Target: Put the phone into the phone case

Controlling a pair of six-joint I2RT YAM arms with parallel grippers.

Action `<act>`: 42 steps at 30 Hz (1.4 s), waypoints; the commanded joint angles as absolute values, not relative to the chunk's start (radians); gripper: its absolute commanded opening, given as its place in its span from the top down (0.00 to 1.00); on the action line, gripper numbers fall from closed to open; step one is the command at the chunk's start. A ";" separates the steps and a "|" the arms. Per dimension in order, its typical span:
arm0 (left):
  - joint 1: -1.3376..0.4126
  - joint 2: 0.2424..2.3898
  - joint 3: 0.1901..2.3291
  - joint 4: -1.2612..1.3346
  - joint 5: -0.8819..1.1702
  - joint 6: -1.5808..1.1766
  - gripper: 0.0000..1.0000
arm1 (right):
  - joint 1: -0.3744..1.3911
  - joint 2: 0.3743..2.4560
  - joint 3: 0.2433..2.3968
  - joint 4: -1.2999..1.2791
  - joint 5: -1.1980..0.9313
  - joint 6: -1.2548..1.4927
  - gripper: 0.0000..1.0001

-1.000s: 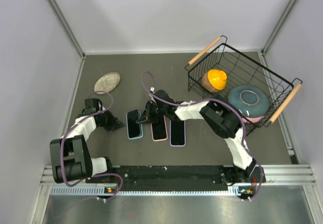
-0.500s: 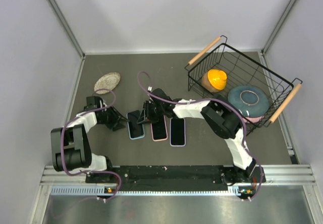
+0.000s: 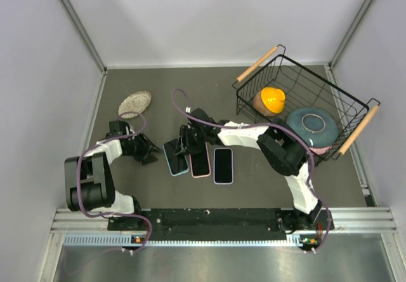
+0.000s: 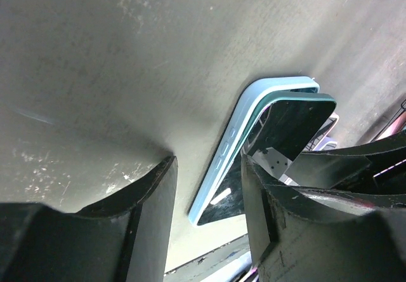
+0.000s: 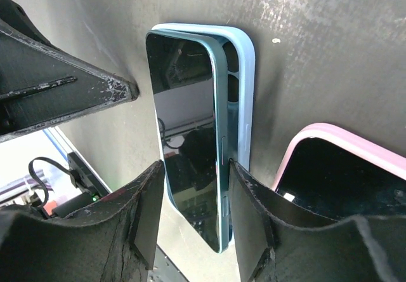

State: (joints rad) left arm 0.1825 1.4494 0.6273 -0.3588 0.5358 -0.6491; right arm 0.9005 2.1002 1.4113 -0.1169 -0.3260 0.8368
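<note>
so the phone (image 5: 187,136) is the dark-screened, teal-edged one at the left end of the row, lying on the table (image 3: 266,180) right in front of the two arms. It's only half in its light blue case (image 5: 246,66). One long edge sits up off the case, so you can see the inner wall and the button cutouts next to it, and the whole thing lies a bit skewed compared with its neighbours. Count-wise there are three phones in that row. Next to the blue one is one in a pink case (image 3: 200,160), and after that a third with a pale rim (image 3: 222,166), both flat and screen up. The right gripper (image 5: 196,167) is over the middle of the phone, at its right long edge, with its fingers spread, and that middle part sits in the gap, though I can't tell if either finger actually touches it. The left gripper (image 4: 208,161) is low on the table just left of the case, also spread, with bare table between its fingers. Further out there's one wire basket (image 3: 328,73) with two wooden handles at back right, holding one orange thing (image 3: 273,98) and one blue-grey dish (image 3: 312,123). There's also one beige woven disc (image 3: 134,104) at back left.
</note>
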 commanded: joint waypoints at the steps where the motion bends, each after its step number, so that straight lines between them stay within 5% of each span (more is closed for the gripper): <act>1: 0.181 1.462 0.638 -0.316 0.541 -0.643 0.49 | 0.899 2.040 1.457 -0.166 -0.307 0.793 0.55; 24: 0.124 1.517 0.650 -0.302 0.489 -0.675 0.41 | 0.874 2.138 1.594 -0.275 -0.408 0.583 0.38; 38: 0.114 1.581 0.706 -0.426 0.361 -0.672 0.57 | 0.897 2.198 1.608 -0.256 -0.454 0.577 0.37; 42: 0.115 1.623 0.712 -0.430 0.391 -0.670 0.68 | 0.902 2.203 1.597 -0.195 -0.507 0.618 0.36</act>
